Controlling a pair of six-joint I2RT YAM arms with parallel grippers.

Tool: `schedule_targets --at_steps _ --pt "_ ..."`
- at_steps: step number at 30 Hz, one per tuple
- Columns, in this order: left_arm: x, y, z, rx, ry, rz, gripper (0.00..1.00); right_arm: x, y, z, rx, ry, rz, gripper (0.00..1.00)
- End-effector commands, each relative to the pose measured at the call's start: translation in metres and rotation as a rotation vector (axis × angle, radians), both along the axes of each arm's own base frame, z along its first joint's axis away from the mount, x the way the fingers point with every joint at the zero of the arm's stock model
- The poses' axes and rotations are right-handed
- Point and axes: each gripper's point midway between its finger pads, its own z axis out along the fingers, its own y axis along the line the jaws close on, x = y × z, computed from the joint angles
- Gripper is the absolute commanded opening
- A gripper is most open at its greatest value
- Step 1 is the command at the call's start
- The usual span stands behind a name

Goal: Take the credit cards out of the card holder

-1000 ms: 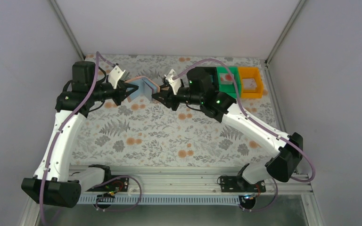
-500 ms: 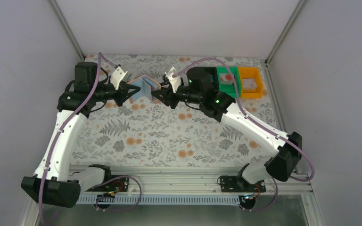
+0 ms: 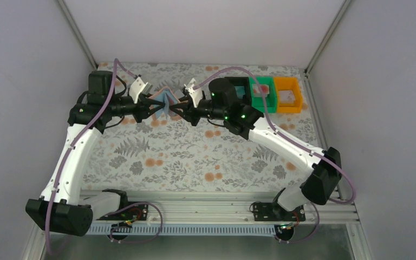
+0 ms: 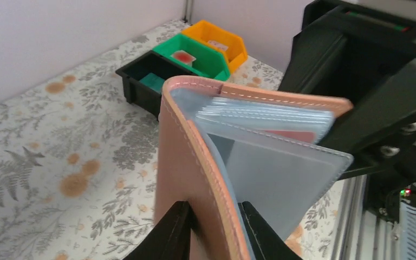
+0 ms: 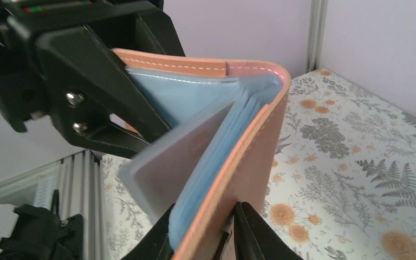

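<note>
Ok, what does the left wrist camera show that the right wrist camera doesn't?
Only the left wrist view shows, past the left tool, the black bin, the green bin with a red-marked card and the orange bin, plus a reddish card edge in a card holder pocket. Only the right wrist view shows the left tool's outer side with its two screws. Both show the card holder part open, salmon outside, blue inside, with the left tool on one flap and the right tool on the other, above the floral table cover.
</note>
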Motion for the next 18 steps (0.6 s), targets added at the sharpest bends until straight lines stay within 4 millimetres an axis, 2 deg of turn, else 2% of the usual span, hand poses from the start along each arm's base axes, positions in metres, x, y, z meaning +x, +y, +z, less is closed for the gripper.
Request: schedule_targets --at_steps 1,5,8,10,12,13,15,18 --pt "-0.021 -0.017 0.017 -0.091 -0.012 -0.145 0.24 0.004 0.011 0.01 0.038 -0.016 -0.008 0.22" --pt "-0.02 -0.017 0.014 -0.092 -0.004 -0.147 0.32 0.002 0.014 0.011 0.041 -0.01 0.0 0.14" --pt "-0.015 -0.015 0.009 -0.073 -0.003 -0.12 0.57 0.006 0.015 0.015 0.051 0.005 -0.025 0.05" --pt "-0.01 -0.012 0.005 -0.056 -0.009 -0.089 0.79 0.01 0.016 0.017 0.062 0.042 -0.058 0.04" --pt "-0.002 -0.008 -0.001 -0.028 -0.009 -0.037 0.95 0.014 0.019 0.019 0.074 0.103 -0.086 0.04" --pt "0.004 -0.005 -0.004 -0.014 -0.01 -0.01 1.0 0.018 0.021 0.02 0.076 0.142 -0.108 0.04" --pt "0.015 0.002 -0.01 0.025 -0.012 0.054 1.0 0.025 0.022 0.015 0.065 0.209 -0.167 0.04" --pt "0.031 0.013 -0.021 0.091 -0.011 0.148 1.0 0.022 0.025 0.015 0.07 0.248 -0.17 0.04"
